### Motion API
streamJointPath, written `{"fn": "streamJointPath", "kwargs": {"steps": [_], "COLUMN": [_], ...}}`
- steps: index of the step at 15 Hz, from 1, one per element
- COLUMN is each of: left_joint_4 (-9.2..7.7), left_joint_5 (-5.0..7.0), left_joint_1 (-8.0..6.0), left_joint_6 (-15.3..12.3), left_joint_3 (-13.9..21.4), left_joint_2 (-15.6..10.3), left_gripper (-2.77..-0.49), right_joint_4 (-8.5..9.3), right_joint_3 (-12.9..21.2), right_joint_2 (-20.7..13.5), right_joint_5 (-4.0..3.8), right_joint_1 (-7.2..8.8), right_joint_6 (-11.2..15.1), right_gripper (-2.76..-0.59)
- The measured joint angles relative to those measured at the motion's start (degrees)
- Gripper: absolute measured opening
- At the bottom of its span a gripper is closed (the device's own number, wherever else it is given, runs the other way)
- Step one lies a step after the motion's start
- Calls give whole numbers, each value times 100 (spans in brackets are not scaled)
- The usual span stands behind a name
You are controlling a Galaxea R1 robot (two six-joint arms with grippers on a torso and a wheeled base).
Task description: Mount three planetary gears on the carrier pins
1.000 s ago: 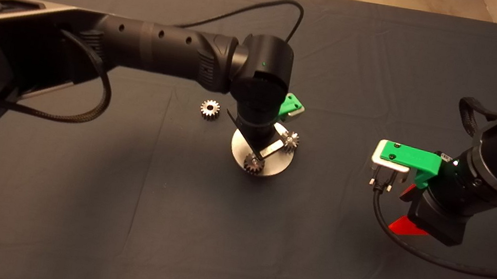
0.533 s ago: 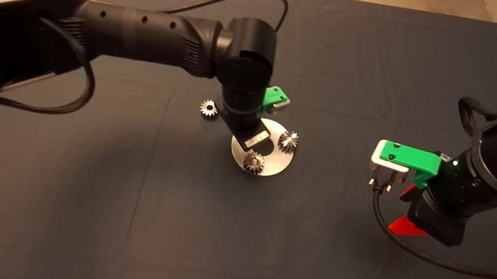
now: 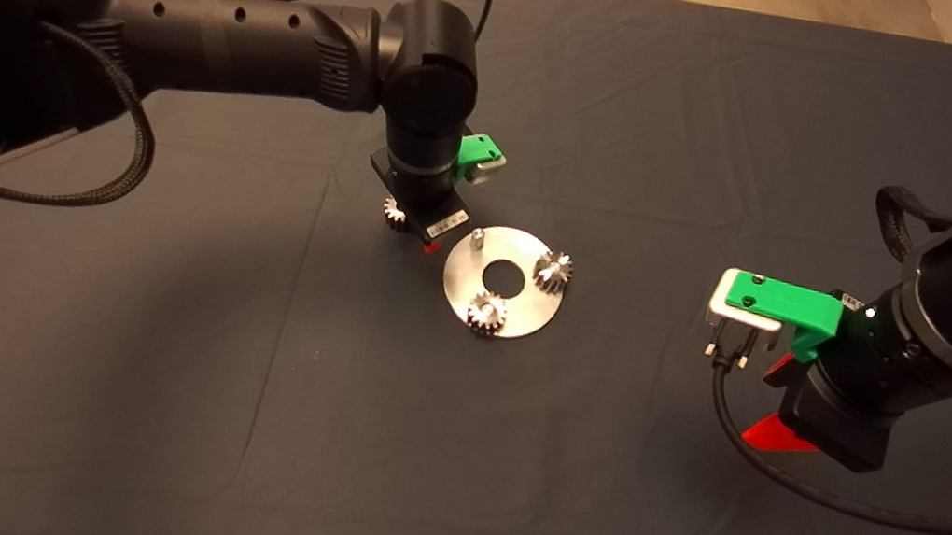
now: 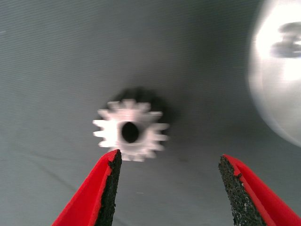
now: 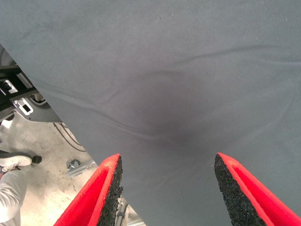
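**2 of 3 gears on, 1 left to fit**

2 gears look seated, so approx 2/3 done by my read. Working down in size: dark mat (image 3: 232, 382) covers the table; the black left arm reaches in over it, w/ the left gripper (image 4: 167, 188) hanging above the loose gear just beside the disc's edge. The right gripper (image 5: 167, 193) is parked well apart over bare mat at the table's edge, fingers spread, holding nothing.

Flat round silver disc w/ large centre hole (image 3: 517, 311) lies mid-mat. On it, 2 small shiny toothed metal gears, 1 (image 3: 553, 270) on the side nearest the right arm and 1 (image 3: 487, 312) at the near rim. 3rd short silver carrier pin (image 3: 476, 235) stands bare.

3rd small toothed metal gear (image 4: 129, 133) lies flat on the mat, hole up, not yet gripped. Left jaws are spread wide, nothing between them, gear ahead of the pads (image 4: 112, 183).

Left to do: grab it, carry to the bare pin, drop it on.
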Motion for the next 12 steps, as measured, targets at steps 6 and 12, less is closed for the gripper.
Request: {"fn": "streamJointPath", "kwargs": {"steps": [6,12], "left_joint_4": [-40,-74], "left_joint_5": [-4,0], "left_joint_1": [-1,-1], "left_joint_6": [634,748], "left_joint_3": [-778,-920], "left_joint_2": [98,140], "left_gripper": [-182,-166], "right_joint_4": [2,3], "right_joint_3": [0,0], "right_joint_2": [33,127], "right_joint_5": [0,0], "right_joint_1": [2,0], "right_joint_6": [0,0], "right_gripper": [-192,-192]}}
